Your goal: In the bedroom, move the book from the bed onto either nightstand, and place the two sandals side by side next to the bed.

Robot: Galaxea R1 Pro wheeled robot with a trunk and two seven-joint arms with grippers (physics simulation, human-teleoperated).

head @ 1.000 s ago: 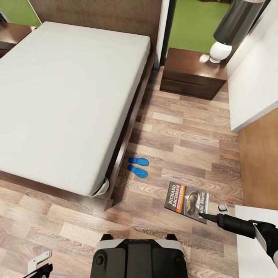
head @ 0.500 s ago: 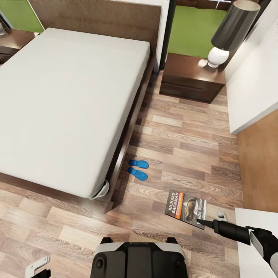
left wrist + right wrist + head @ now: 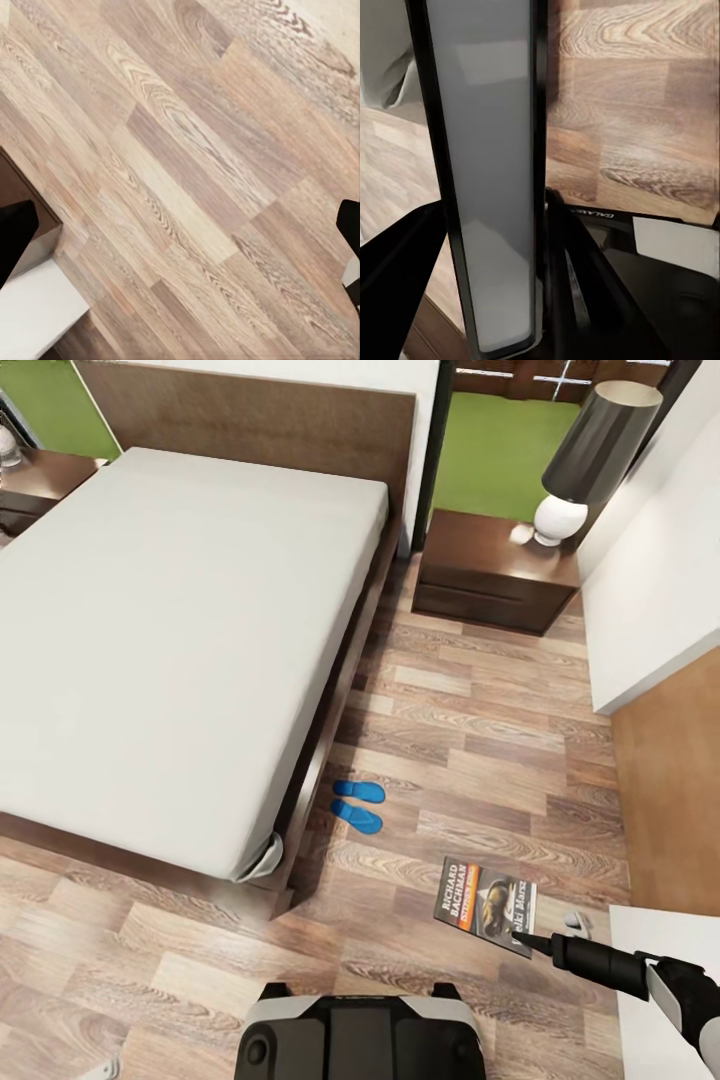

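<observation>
item: book (image 3: 487,906), held edge-on in the right gripper (image 3: 540,940), jaws clamped on its lower corner, above the floor (image 3: 480,760) beside the bed (image 3: 170,640).
item: sandals (image 3: 358,804), blue pair, side by side on the floor just beside the bed frame.
item: nightstand (image 3: 495,570), lamp (image 3: 580,460) on its right; bare top at left.
left gripper (image 3: 180,225): jaws apart, nothing between them.
handling: carry the book level, clear the lamp, set it flat on the bare top.
</observation>
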